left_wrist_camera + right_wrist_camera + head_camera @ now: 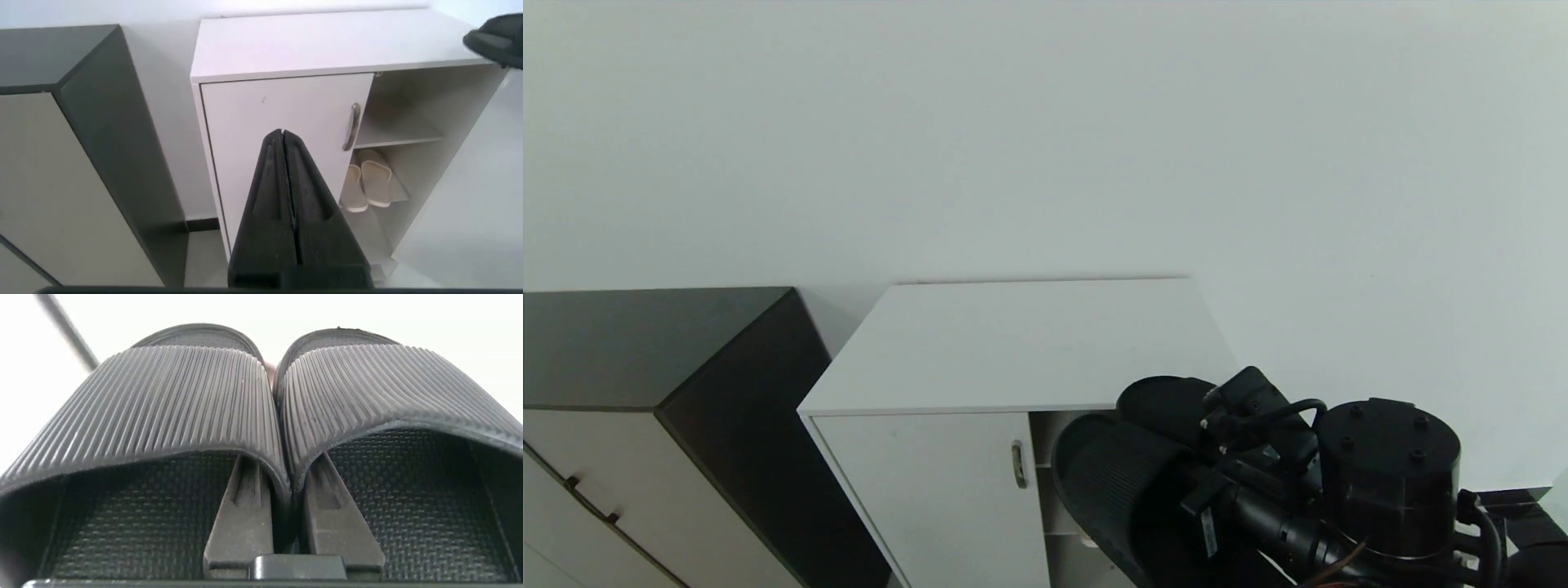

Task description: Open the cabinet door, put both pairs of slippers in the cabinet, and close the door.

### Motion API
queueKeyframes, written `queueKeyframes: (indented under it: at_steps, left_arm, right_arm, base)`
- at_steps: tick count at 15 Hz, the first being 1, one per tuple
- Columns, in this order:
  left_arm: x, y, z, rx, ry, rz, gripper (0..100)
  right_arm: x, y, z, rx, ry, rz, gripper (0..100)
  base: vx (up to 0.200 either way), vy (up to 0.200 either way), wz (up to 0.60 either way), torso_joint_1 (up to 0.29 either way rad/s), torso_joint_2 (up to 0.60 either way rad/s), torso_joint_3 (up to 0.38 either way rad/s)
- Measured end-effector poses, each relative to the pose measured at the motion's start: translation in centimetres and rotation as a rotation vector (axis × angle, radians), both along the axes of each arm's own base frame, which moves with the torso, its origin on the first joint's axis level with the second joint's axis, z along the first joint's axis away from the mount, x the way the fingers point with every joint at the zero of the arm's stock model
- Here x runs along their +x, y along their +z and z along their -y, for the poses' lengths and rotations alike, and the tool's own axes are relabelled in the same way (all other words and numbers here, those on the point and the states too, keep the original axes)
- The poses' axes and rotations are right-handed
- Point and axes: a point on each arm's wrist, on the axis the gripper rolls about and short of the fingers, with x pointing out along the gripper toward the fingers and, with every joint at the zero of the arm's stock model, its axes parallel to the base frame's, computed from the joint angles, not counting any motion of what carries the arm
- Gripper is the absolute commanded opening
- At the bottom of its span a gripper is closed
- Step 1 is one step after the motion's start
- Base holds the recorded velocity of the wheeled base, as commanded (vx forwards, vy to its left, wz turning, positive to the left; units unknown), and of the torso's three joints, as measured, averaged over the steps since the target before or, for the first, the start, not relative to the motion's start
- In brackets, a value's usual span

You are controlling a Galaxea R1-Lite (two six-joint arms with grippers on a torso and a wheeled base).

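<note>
The white cabinet (1013, 343) stands against the wall. Its left door (931, 490) with a metal handle (1018, 464) is closed, and its right half (425, 106) stands open, showing shelves. A pair of white slippers (372, 181) lies on a lower shelf inside. My right gripper (282, 482) is shut on a pair of black ribbed slippers (1127, 474), one finger inside each, pinching their inner walls together. They hang in front of the open right half, near the cabinet's top edge. My left gripper (283, 143) is shut and holds nothing, in front of the closed left door.
A dark cabinet (686, 351) with pale door fronts stands close to the white cabinet's left side, with a narrow gap between them. A bare white wall runs behind both. Light floor (204, 261) shows below the cabinets.
</note>
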Motion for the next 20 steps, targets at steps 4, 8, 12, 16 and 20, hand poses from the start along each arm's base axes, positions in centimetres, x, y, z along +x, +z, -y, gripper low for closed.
queueKeyframes:
  at_steps: [4,8,12,16,20]
  left_arm:
    - [0.0,0.0,0.0,0.0,0.0,0.0,0]
    - [0.0,0.0,0.0,0.0,0.001,0.0,0]
    - [0.0,0.0,0.0,0.0,0.001,0.0,0]
    - [0.0,0.0,0.0,0.0,0.001,0.0,0]
    - [0.0,0.0,0.0,0.0,0.001,0.0,0]
  right_arm:
    - [-0.6,-0.2,0.1,-0.001,0.035,-0.008,0]
    - [-1.3,-0.5,0.4,-0.002,0.109,-0.029,0]
    - [-1.7,-0.6,0.8,-0.004,0.132,-0.039,0]
    - [-1.7,-0.7,0.8,-0.009,0.132,-0.041,0]
    - [-1.7,-0.8,0.8,-0.01,0.131,-0.042,0]
  base:
    - [0.0,0.0,0.0,-0.08,0.18,0.093]
    - [0.0,0.0,0.0,-0.182,0.41,0.232]
    - [0.0,0.0,0.0,-0.234,0.55,0.314]
    - [0.0,0.0,0.0,-0.222,0.54,0.315]
    - [0.0,0.0,0.0,-0.196,0.52,0.316]
